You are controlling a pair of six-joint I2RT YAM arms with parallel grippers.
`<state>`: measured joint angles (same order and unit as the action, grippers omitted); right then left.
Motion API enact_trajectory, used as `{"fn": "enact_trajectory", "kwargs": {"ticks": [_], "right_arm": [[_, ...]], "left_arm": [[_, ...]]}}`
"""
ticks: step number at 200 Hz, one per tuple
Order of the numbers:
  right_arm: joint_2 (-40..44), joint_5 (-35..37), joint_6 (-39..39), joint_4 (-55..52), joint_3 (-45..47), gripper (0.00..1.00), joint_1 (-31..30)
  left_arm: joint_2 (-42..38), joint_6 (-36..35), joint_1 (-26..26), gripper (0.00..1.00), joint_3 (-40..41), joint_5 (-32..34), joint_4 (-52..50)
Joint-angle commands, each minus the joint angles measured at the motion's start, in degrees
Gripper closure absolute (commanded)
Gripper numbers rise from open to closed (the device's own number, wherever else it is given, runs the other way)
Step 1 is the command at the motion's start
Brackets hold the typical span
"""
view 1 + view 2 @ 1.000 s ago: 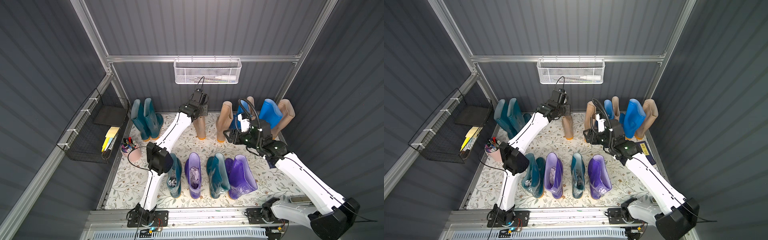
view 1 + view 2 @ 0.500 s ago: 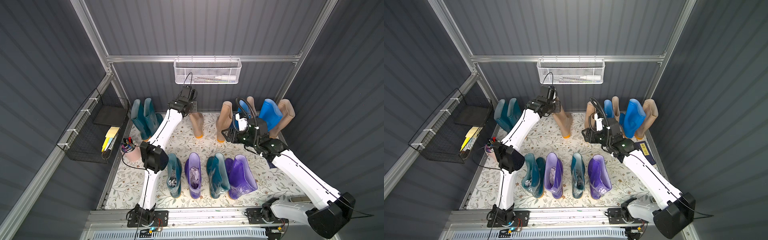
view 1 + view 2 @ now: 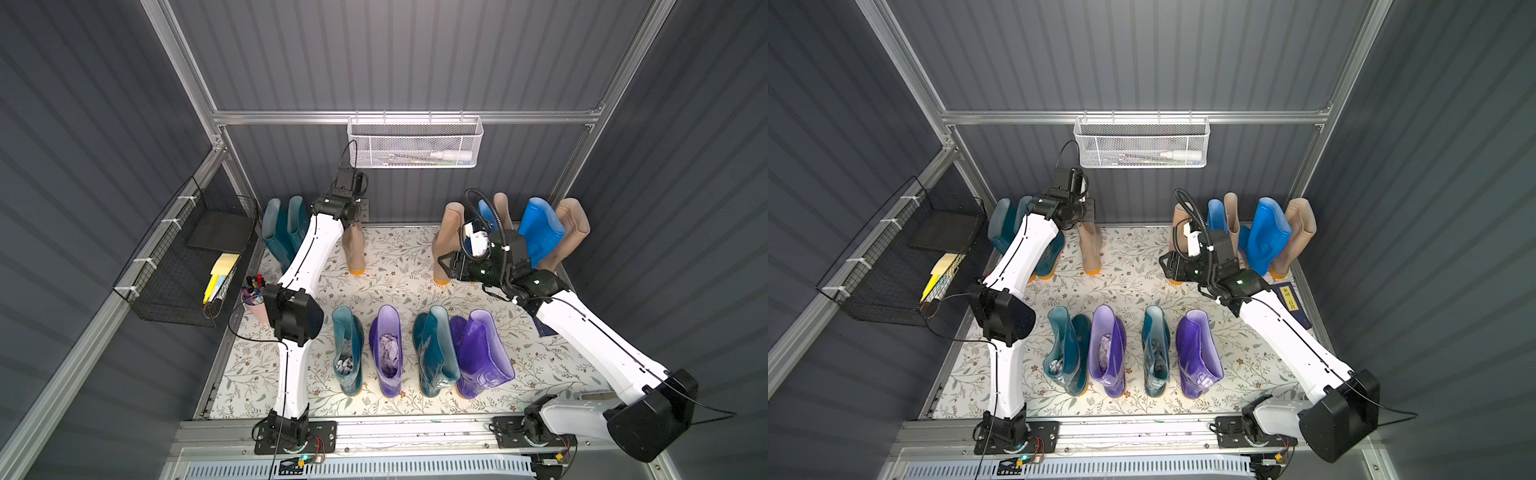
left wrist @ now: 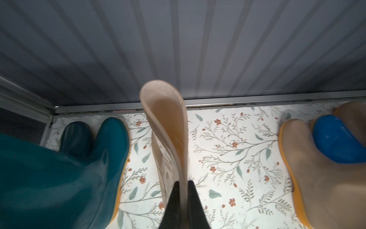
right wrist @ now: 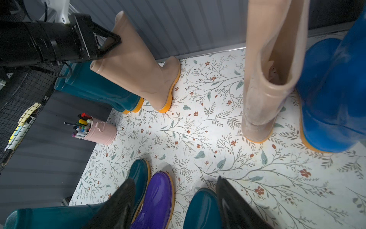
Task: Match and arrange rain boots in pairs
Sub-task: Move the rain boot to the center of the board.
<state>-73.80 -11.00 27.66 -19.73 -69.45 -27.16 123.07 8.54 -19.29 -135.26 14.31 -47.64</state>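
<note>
Boot point(image 3: 356, 251) in left hand point(image 4: 183, 198) has shifted toward teal pair point(image 3: 282, 232).

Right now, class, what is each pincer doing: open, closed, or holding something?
Left pincer: closed on the top rim of a beige boot.
Right pincer: open, holding nothing.

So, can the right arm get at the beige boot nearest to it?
Likely yes. The right pincer is open and empty, and that beige boot stands close before it, with only bare floral mat between.
</note>
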Motion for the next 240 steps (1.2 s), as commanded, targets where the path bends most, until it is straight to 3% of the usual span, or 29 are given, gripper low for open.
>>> {"fn": "enact_trajectory", "kwargs": {"ticks": [1, 137, 240], "right_arm": [[-0.81, -0.60, 0.63, 0.54, -2.14, 0.32, -0.42], [-1.66, -0.25, 0.58, 0.19, -2.83, 0.33, -1.14], [-1.56, 0.22, 0.37, 0.01, -2.59, 0.33, -1.49]], "left_arm": [[-5.68, -2.82, 0.55, 1.00, 1.13, 2.85, 4.96], [-9.69, -5.12, 9.54, 1.00, 9.31, 3.38, 7.34], [-11.85, -0.41, 10.32, 1.00, 13.68, 3.11, 9.17]]}}
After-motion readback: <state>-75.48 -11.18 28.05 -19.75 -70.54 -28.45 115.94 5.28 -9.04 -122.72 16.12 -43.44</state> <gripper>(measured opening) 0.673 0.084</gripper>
